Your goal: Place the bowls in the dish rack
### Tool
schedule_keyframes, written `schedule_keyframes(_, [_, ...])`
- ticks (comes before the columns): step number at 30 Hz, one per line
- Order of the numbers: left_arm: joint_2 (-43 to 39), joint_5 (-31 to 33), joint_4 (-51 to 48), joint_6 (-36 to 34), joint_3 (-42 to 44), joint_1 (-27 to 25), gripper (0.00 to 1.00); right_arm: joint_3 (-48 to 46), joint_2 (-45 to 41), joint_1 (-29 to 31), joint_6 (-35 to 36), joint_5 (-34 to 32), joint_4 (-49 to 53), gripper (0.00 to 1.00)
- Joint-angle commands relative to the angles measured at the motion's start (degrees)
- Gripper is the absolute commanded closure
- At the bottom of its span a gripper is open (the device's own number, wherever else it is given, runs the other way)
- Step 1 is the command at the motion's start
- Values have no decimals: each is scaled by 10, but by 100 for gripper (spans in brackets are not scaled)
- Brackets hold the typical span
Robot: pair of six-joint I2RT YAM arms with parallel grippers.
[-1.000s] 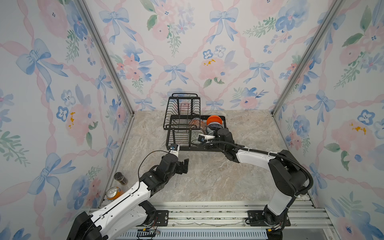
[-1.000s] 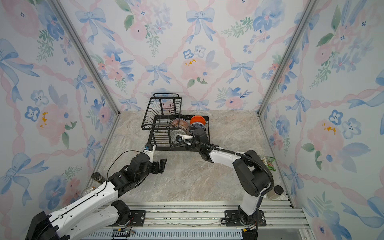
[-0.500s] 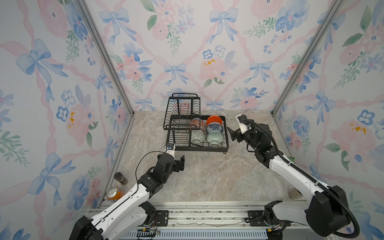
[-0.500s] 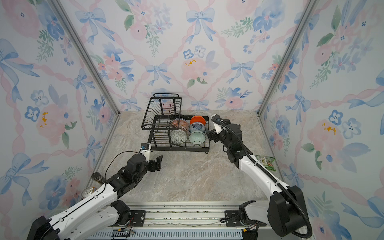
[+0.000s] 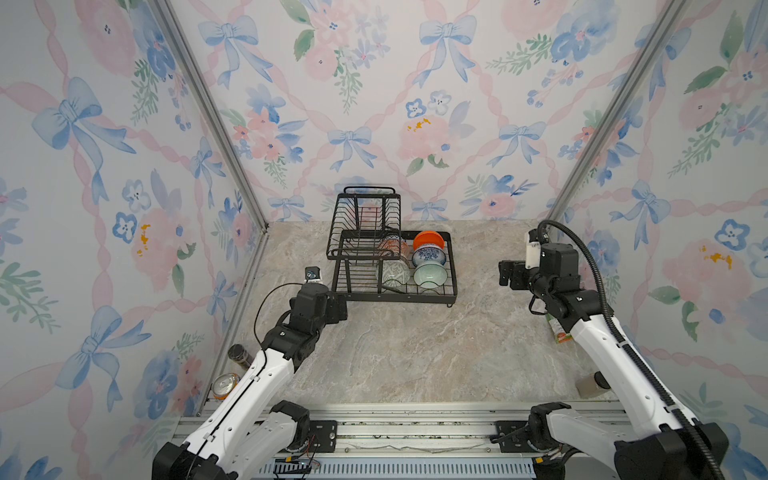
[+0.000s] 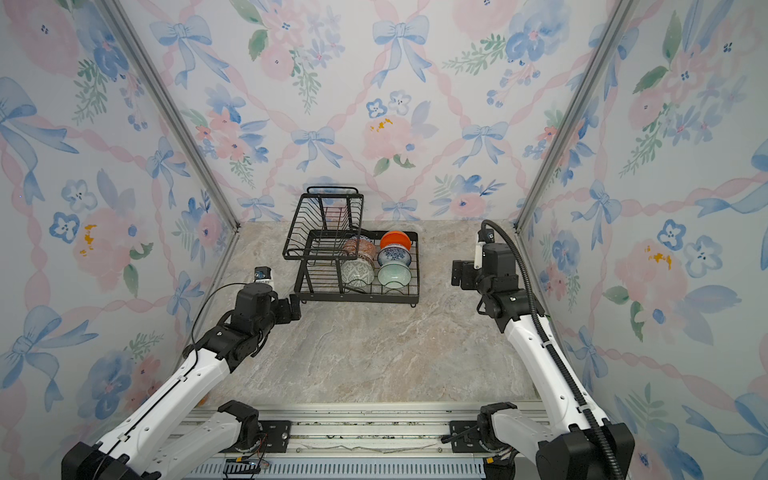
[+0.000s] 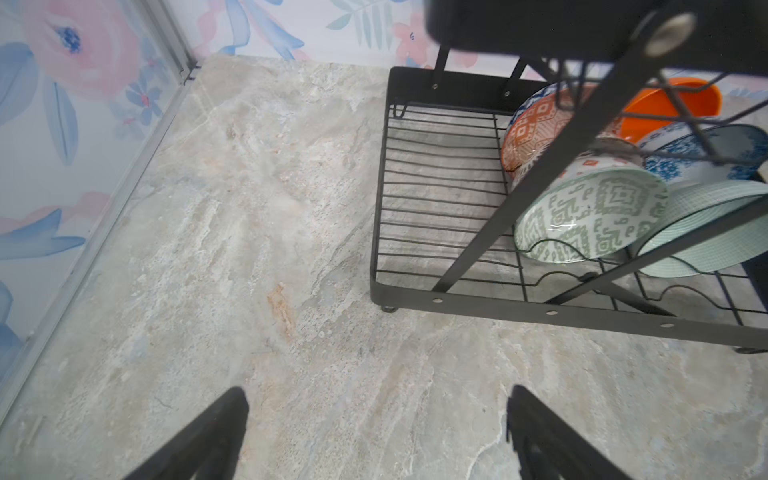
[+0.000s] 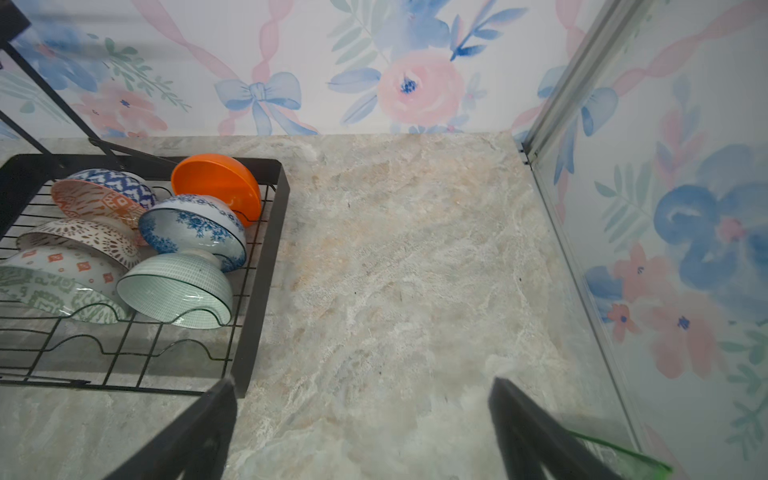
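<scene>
The black wire dish rack (image 5: 399,297) stands at the back middle of the table in both top views. Several bowls lean on edge in its low tray: orange (image 5: 428,240), blue floral (image 5: 429,255), pale mint (image 5: 430,275), grey-green geometric (image 5: 392,272) and red-orange patterned (image 5: 392,247). The right wrist view adds a white bowl with brown lattice (image 8: 83,241). My left gripper (image 5: 338,307) hangs open and empty by the rack's front left corner. To the right of the rack, well apart from it, my right gripper (image 5: 508,274) is open and empty.
The rack's raised basket tier (image 5: 365,216) stands at its back left. A can and a jar stand inside the left wall rail. A green packet (image 5: 561,332) and a small jar (image 5: 590,384) sit by the right wall. Bare marble lies in front of the rack.
My right gripper has left the rack's tray and swung back to the right, empty. My left gripper has shifted a little to the left and toward the rack's front corner.
</scene>
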State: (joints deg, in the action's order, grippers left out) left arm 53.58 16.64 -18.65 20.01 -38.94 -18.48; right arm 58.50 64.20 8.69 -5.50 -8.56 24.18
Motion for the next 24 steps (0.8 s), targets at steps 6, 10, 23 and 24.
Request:
schedule_keyframes(6, [54, 23, -22, 30, -2, 30, 2, -162, -29, -8, -35, -74, -80, 3])
schedule_keyframes(10, [105, 12, 4, 40, 12, 58, 2, -191, 10, -10, -37, -95, -116, 3])
schedule_keyframes(23, [129, 25, 403, -85, 162, 138, 2, -313, 109, -15, -7, -119, -463, 3])
schedule_keyframes(24, [130, 26, 448, -98, 182, 141, 2, -318, 115, -16, -5, -121, -485, 3])
